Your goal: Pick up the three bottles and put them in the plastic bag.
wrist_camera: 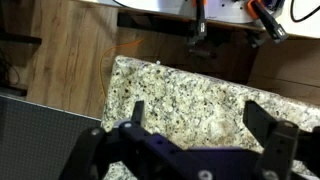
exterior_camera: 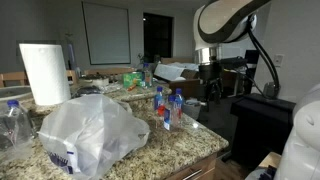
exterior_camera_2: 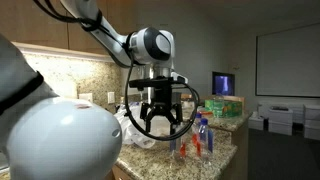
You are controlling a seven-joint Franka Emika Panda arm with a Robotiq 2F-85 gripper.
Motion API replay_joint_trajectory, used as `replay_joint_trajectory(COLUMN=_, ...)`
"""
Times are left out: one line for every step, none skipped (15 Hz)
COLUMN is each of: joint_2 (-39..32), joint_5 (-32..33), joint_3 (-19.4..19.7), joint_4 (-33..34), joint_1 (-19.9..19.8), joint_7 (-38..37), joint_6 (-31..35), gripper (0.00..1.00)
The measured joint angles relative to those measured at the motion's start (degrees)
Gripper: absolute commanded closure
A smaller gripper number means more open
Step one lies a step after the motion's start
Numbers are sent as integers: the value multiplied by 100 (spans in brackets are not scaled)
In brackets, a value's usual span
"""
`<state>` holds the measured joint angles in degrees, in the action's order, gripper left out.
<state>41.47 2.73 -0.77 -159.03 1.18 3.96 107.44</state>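
Observation:
Three small clear bottles with blue caps and red-and-blue labels stand together near the granite counter's edge in both exterior views. The crinkled translucent white plastic bag with a blue print lies on the counter beside them; part of it shows behind the gripper. My gripper hangs open and empty above the counter, just off the bottles. In the wrist view the open fingers frame bare granite. No bottle or bag shows there.
A tall white paper-towel roll stands at the counter's back. A larger clear ribbed water bottle stands at the near edge beside the bag. A wooden floor lies beyond the counter's edge. Desks and boxes fill the room behind.

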Motion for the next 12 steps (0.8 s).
replay_joint_trajectory(joint_2=0, joint_5=0, joint_3=0, joint_4=0, joint_1=0, joint_7=0, joint_6=0, gripper=0)
replay_joint_trajectory(joint_2=0, joint_5=0, joint_3=0, joint_4=0, joint_1=0, joint_7=0, joint_6=0, gripper=0)
replay_joint_trajectory(joint_2=0, joint_5=0, joint_3=0, joint_4=0, joint_1=0, joint_7=0, joint_6=0, gripper=0)
replay_joint_trajectory(joint_2=0, joint_5=0, joint_3=0, joint_4=0, joint_1=0, joint_7=0, joint_6=0, gripper=0)
replay_joint_trajectory(joint_2=0, joint_5=0, joint_3=0, joint_4=0, joint_1=0, joint_7=0, joint_6=0, gripper=0)
replay_joint_trajectory(joint_2=0, joint_5=0, joint_3=1, joint_4=0, joint_1=0, joint_7=0, joint_6=0, gripper=0)
replay_joint_trajectory(joint_2=0, joint_5=0, joint_3=2, joint_4=0, joint_1=0, joint_7=0, joint_6=0, gripper=0)
replay_joint_trajectory(joint_2=0, joint_5=0, joint_3=3, joint_4=0, joint_1=0, joint_7=0, joint_6=0, gripper=0)
replay_joint_trajectory(joint_2=0, joint_5=0, joint_3=3, joint_4=0, joint_1=0, joint_7=0, joint_6=0, gripper=0)
replay_joint_trajectory(joint_2=0, joint_5=0, joint_3=3, joint_4=2, joint_1=0, joint_7=-6, joint_6=14, gripper=0)
replay_joint_trajectory(joint_2=-8, joint_5=0, joint_3=-6, joint_4=12, joint_1=0, joint_7=-26, joint_6=90, gripper=0)
replay_joint_trajectory(joint_2=-34, joint_5=0, joint_3=-22, joint_4=39, joint_1=0, joint_7=-58, joint_6=206, gripper=0)
